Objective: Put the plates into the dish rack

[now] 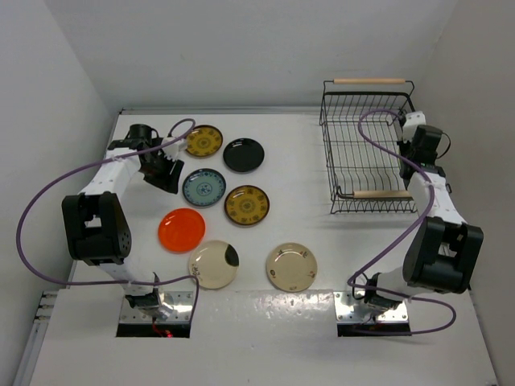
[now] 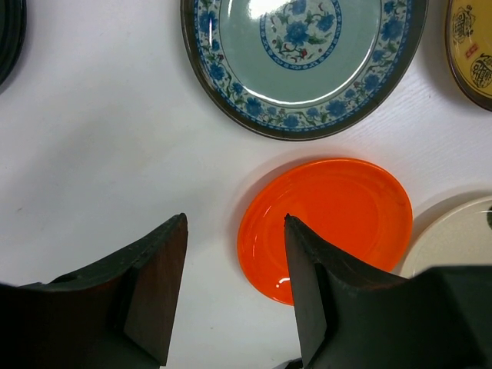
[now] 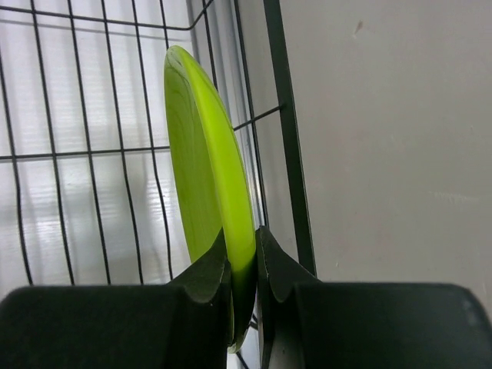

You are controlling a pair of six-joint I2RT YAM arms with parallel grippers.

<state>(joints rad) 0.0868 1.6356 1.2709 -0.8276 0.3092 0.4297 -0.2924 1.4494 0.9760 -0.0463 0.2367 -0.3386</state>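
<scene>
The table (image 1: 306, 161) is plain white and matte over most of its top. A glossier strip runs along the near edge, where my two bases are bolted down. Pale, bare walls (image 1: 241, 48) close it in at the back and on both sides, meeting the table along a thin seam.

My right gripper (image 3: 242, 246) is pinched narrow on the rim of a lime-green plate (image 3: 204, 154), which stands on edge. Behind it are the black wires of the dish rack (image 1: 366, 153), next to the rack's right side, with the grey wall just beyond. I cannot tell whether the plate's lower edge rests on the rack floor. The rack sits at the far right of the table, close to the wall, with one pale wooden handle at its far end and one at its near end.

My left gripper (image 2: 234, 223) hangs over the left half of the table with its fingers about halfway apart, holding nothing. White table shows between the fingers, and the orange plate (image 2: 338, 215) lies just beside the right fingertip.

Seven plates lie flat on that side:
- A blue-patterned plate (image 1: 203, 187) is beyond the orange one.
- A yellow plate (image 1: 204, 141) and a black plate (image 1: 244, 154) are farther back.
- A second yellow plate (image 1: 247, 205) is to the right.
- Two cream plates (image 1: 213, 264) (image 1: 291, 266) are nearest the bases. The left one has a dark patch.
</scene>
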